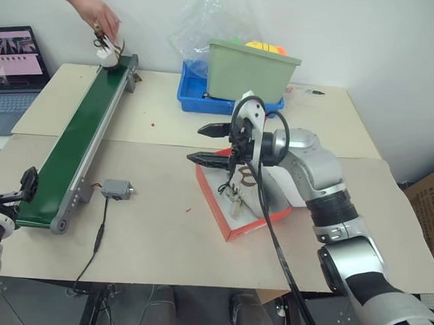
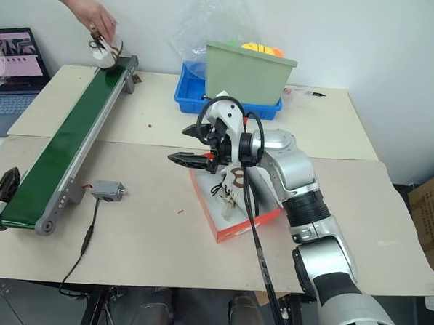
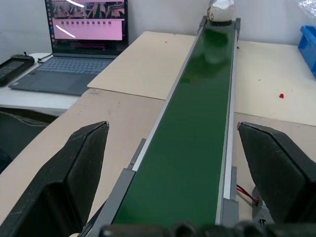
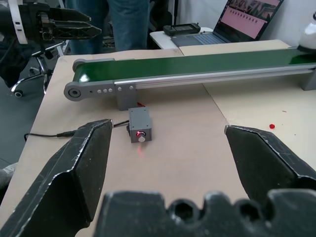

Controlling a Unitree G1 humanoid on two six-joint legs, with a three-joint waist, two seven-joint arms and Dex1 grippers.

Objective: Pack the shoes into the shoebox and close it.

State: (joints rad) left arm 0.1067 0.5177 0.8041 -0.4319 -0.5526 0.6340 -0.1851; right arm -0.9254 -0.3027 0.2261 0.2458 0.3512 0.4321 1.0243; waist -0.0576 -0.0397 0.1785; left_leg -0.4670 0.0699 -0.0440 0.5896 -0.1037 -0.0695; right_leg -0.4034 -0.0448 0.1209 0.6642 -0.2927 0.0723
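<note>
The left gripper (image 1: 12, 188) waits spread and empty at the near end of the green conveyor (image 1: 72, 151); the right gripper (image 1: 207, 144), also spread, hovers over the shoebox (image 1: 233, 207) near the tabletop's middle, 1 shoe (image 1: 233, 195) already inside. At the conveyor's far end a person's hand (image 1: 97, 14) sets down the 2nd shoe (image 1: 108, 49). A late or off-centre pinch could let it slide off the belt end.

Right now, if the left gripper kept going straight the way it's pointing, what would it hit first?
Probably the green conveyor belt: the open left gripper looks straight along it from its near end. Farther along, a shoe sits at the far end, under a person's hand.
</note>
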